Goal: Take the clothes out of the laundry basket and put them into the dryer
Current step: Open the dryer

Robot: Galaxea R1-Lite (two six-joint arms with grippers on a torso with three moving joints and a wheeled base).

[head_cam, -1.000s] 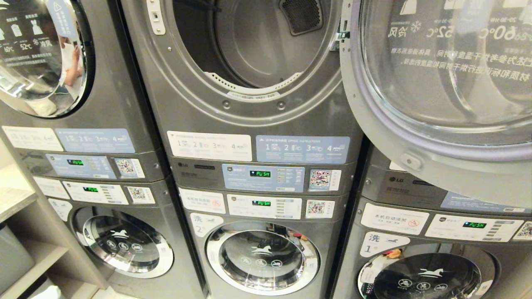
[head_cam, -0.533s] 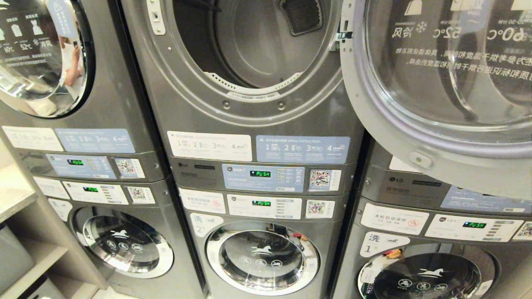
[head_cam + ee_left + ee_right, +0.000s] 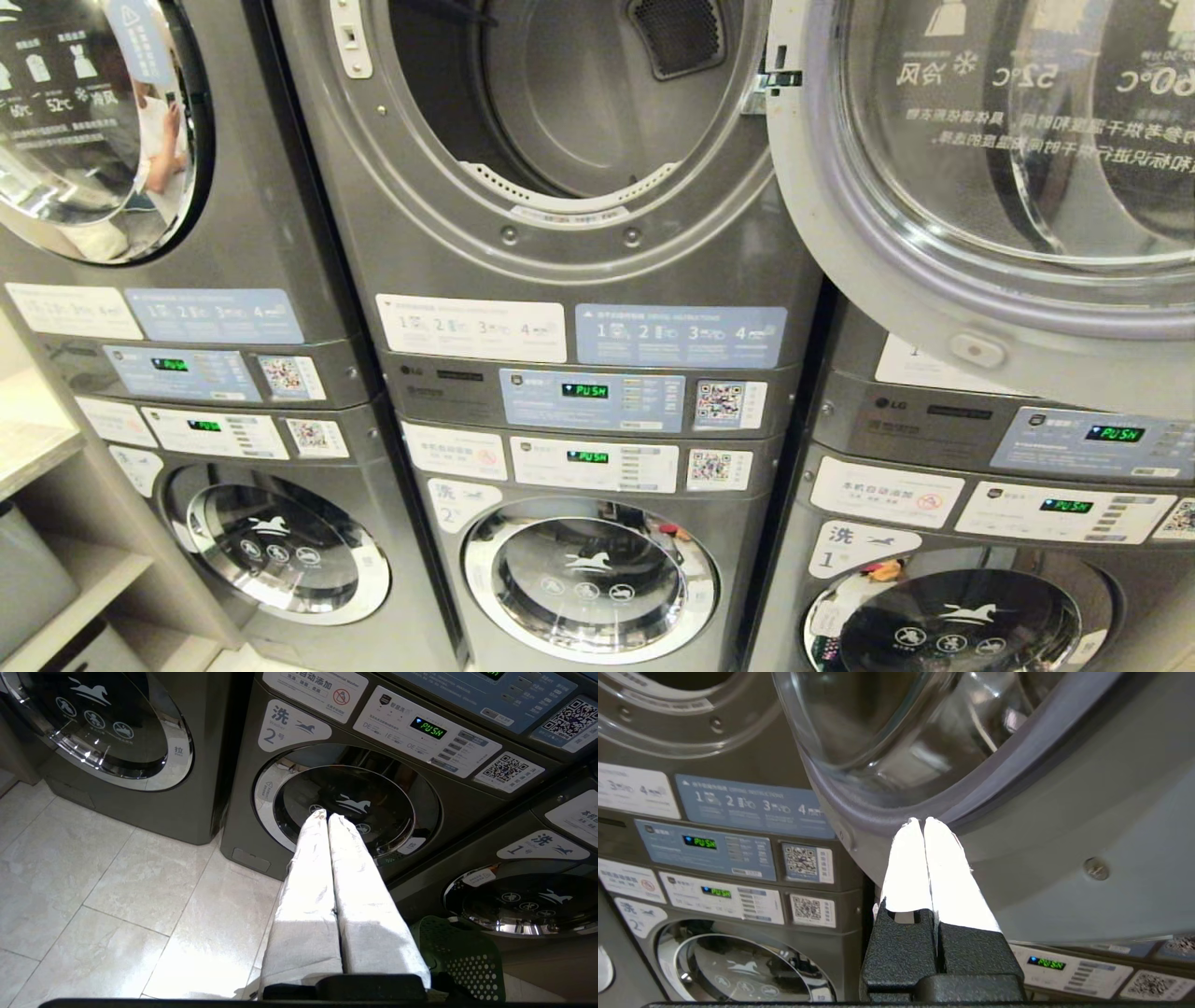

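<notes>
No clothes show yet. Clothes are likely soft, light and floppy, so pinching a bunched-up fold should work best. Only a corner of the green laundry basket [image 3: 460, 956] shows, on the floor by the left gripper [image 3: 327, 815], whose fingers are together and empty. The dryer [image 3: 560, 103] is open, its door [image 3: 990, 187] swung wide. The right gripper [image 3: 923, 820], pressed together and empty, sits just under the door's rim.

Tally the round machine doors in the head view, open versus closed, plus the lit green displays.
open door: 1
closed doors: 4
lit green displays: 6
Total: 11
</notes>
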